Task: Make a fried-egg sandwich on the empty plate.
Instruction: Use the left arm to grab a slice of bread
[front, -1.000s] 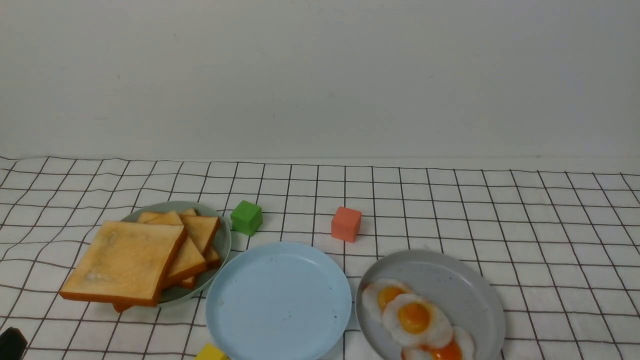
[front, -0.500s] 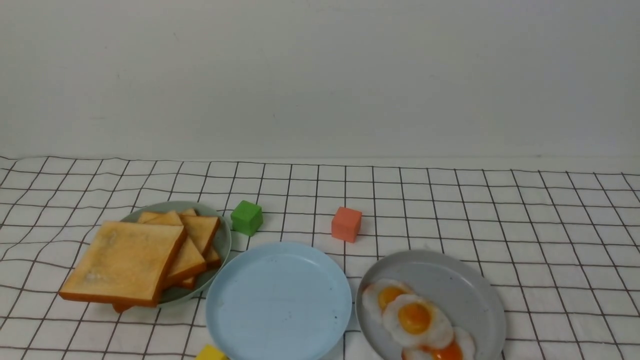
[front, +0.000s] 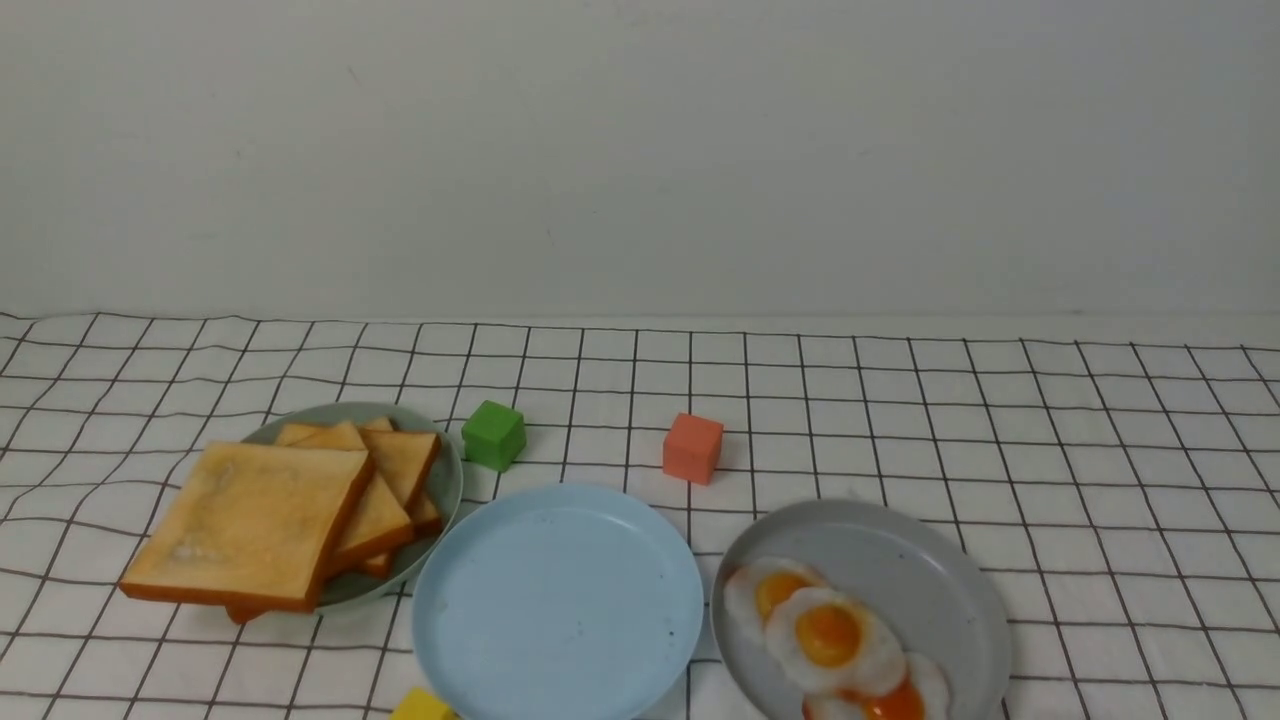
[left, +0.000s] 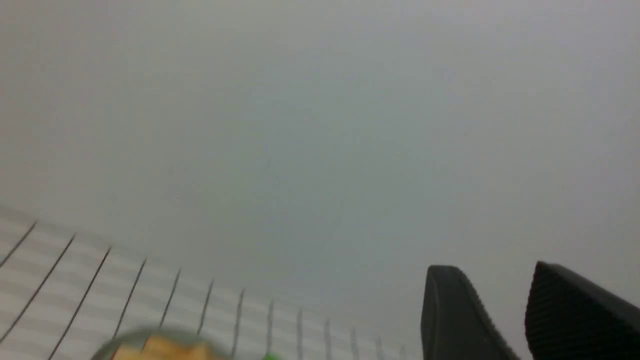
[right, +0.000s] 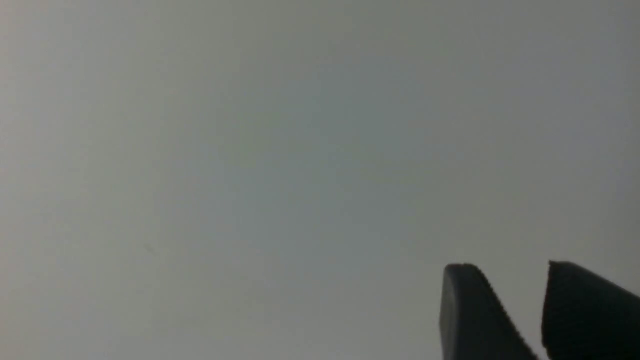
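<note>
Worktop (front: 1100, 450): covered in checked cloth.
Blue plate (front: 557, 600): bare, at 6 o'clock on the worktop.
Toast stack (front: 260, 520): at the plate's 10 o'clock.
Fried eggs (front: 830, 635): at the plate's 3 o'clock.
Left fingers (left: 450, 315): parted, empty.
Right fingers (right: 465, 315): parted, empty.

White cloth (front: 1100, 450) bears a dark grid; the empty plate (front: 557, 600) is light blue.

Two pairs of matte black jaws, tapered to rounded tips, fine ribbed texture on their faces.
</note>
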